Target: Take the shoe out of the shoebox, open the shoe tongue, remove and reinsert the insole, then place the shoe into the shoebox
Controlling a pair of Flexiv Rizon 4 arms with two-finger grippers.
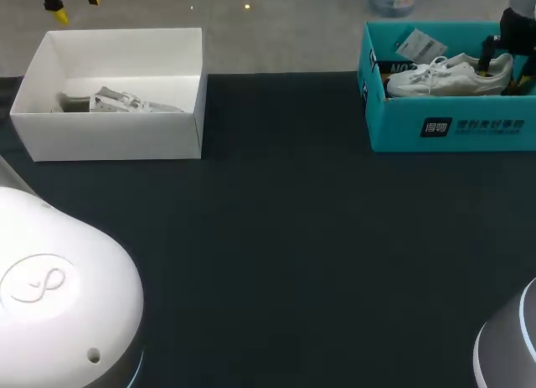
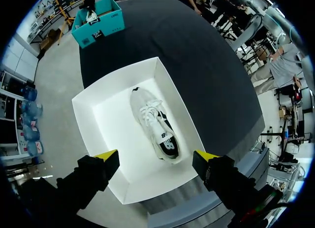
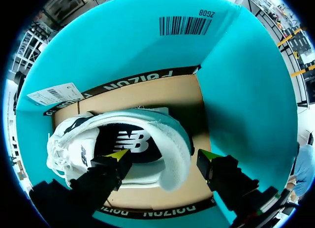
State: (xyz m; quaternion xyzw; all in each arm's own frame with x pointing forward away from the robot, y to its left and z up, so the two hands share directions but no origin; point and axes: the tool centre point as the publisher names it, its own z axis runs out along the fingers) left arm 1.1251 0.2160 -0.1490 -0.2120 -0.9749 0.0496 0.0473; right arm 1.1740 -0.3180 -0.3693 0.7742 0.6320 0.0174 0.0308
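Right gripper (image 3: pixel 163 156) stands open astride the heel of the white shoe (image 3: pixel 170 139), one finger inside the collar and the other outside it, clear of the heel. This shoe lies in the teal box (image 3: pixel 246 90). Left gripper (image 2: pixel 157 156) hangs open above the white box (image 2: pixel 98 114), which holds a second shoe (image 2: pixel 155 124).

Teal shoebox (image 1: pixel 452 128) matt cardboard; white shoe (image 3: pixel 162 139) textured mesh; table (image 1: pixel 293 237) dark, matt.
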